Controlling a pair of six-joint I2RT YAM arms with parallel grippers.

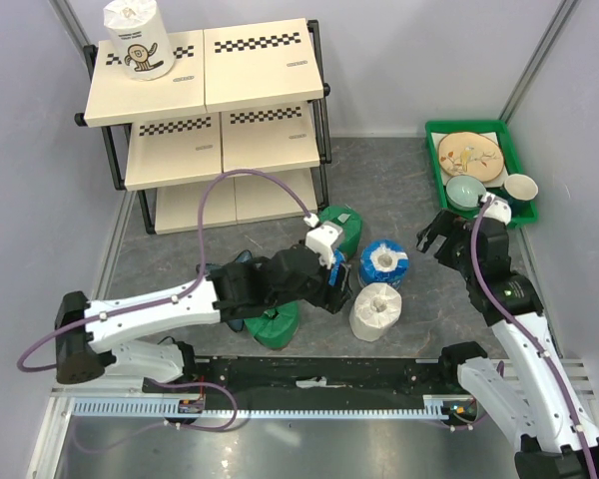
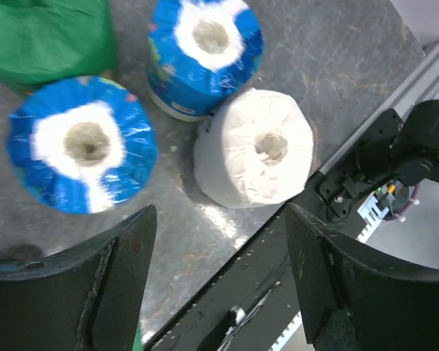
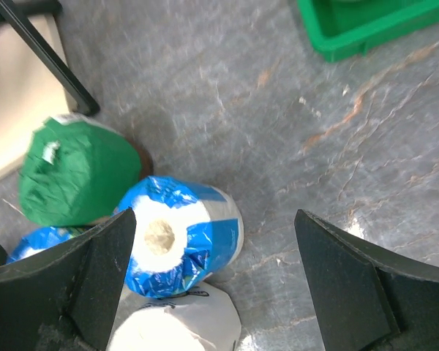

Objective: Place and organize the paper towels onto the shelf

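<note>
The left hand (image 2: 219, 213) is released: its fingers (image 2: 110, 281) are held apart and nothing is gripped between them. It is hung low over the bench (image 2: 336, 66), above a cluster of rolls. The near blue roll (image 2: 80, 146) is stood core-up just ahead of one finger. The white roll (image 2: 256, 150) is stood just ahead of the gap, nearer the other finger. The far blue roll (image 2: 205, 51) is set beyond these two, touching the white roll. A green roll (image 2: 47, 36) is seen past the near blue roll. The coloured print on the far blue roll's side is too blurred to be read.

A second green roll (image 1: 273, 324) is lain under the left arm (image 1: 170, 304).

The right hand (image 3: 216, 216) is released, its jaws spread wide and empty. It is hung over the bench between the cluster and the green tray (image 3: 366, 25), with the far blue roll just beside one finger.

The shelf (image 1: 260, 95) is stood behind the cluster, with the green roll close to its front leg. One shelf roll (image 1: 138, 40), white, is stood upright on the top tier's left board. A cartoon figure and lines of writing are printed on it, but the writing is too small to be read.
</note>
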